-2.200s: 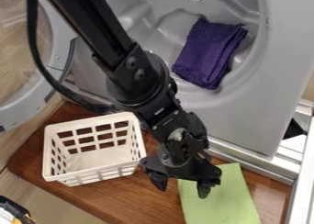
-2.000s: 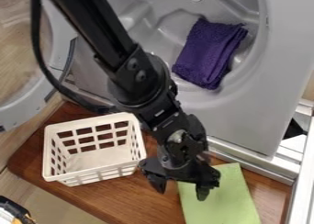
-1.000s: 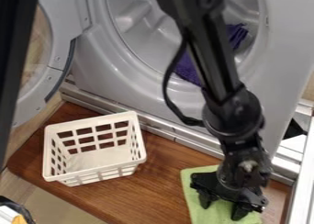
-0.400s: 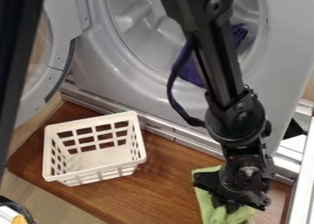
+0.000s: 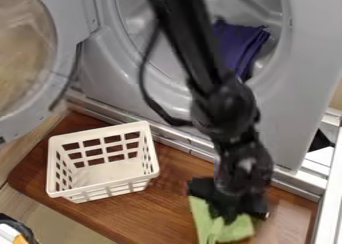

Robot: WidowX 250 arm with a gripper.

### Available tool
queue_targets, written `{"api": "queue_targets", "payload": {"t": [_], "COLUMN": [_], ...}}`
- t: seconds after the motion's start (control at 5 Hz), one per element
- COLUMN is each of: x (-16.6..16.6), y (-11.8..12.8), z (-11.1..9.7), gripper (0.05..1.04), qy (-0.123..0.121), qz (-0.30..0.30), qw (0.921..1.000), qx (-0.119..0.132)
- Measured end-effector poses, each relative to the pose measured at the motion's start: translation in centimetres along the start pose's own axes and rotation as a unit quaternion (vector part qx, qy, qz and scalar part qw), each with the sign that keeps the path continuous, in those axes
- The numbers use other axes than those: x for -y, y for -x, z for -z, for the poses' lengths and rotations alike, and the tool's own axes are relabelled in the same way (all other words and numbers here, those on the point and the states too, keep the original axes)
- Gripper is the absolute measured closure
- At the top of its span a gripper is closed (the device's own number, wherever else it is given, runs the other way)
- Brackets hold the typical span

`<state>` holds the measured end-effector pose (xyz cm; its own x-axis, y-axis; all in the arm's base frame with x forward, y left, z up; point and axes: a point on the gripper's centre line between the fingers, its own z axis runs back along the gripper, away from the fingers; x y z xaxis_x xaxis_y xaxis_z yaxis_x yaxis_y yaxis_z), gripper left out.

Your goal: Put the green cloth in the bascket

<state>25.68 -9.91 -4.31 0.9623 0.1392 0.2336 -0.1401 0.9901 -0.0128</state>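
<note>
Green and bunched: pinched the cloth [image 5: 226, 232] in the fingers [image 5: 229, 214], right of and nearer than the white basket [image 5: 99, 131].

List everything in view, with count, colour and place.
Green cloth: one, light green, bottom centre-right, bunched under the gripper
Basket: one, white, left on the wooden board
Wooden board: one, brown, below the machine
Purple cloth: one, purple, in the machine's round opening
Machine: one, grey, top and right
Round door: one, grey-rimmed, swung open, upper left
Unclear object: one, black, white and orange, bottom-left corner
Arm: one, black, from the top edge
Gripper: one, black, at the green cloth
</note>
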Motion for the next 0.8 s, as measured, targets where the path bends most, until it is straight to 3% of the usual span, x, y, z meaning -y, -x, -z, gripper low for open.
{"api": "queue_targets", "payload": {"t": [0.4, 0.8], "x": [-2.8, -8.7], "y": [-0.5, -1.2], "z": [-6.6, -10.2], "gripper": [0.981, 0.981], "qy": [0.053, 0.05], "qz": [-0.032, -0.094], "qw": [0.997, 0.9904], "qx": [0.047, 0.087]}}
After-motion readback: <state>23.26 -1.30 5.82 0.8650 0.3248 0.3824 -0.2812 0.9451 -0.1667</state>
